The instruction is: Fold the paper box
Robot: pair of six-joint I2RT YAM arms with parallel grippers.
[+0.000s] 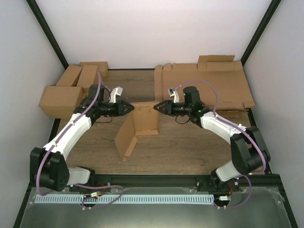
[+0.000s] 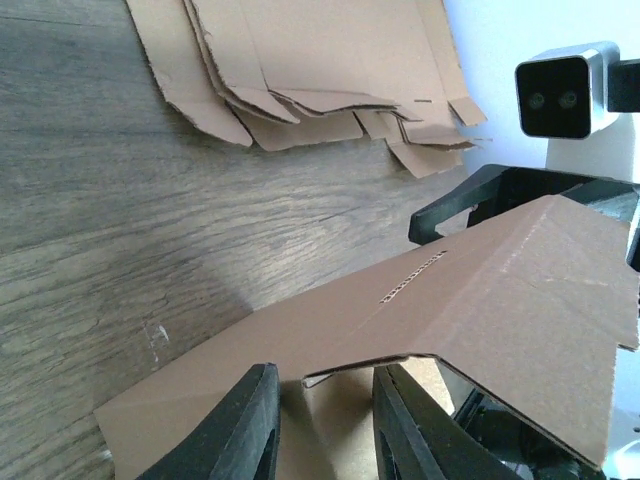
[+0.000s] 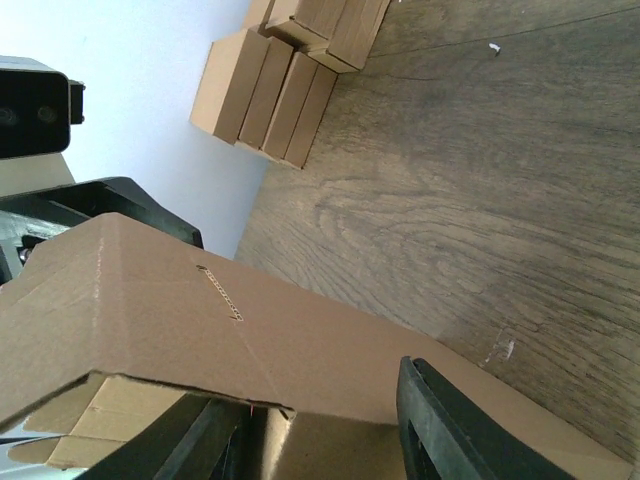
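Observation:
The paper box [image 1: 145,121] stands half folded in the middle of the table, its back wall upright and one long flap [image 1: 126,140] splayed toward the front left. My left gripper [image 1: 130,108] meets the wall's left top corner. In the left wrist view its jaws [image 2: 322,375] straddle a cardboard edge of the box [image 2: 480,300], with a gap still showing beside one finger. My right gripper [image 1: 157,107] meets the right top corner. In the right wrist view it [image 3: 320,390] has one finger under the box's panel [image 3: 200,320] and the other outside it; contact is hidden.
A pile of flat brown sheets [image 1: 223,85] lies at the back right, also in the left wrist view [image 2: 300,60]. Several finished brown boxes [image 1: 66,90] sit at the back left, seen too from the right wrist [image 3: 280,80]. Black frame posts border the table.

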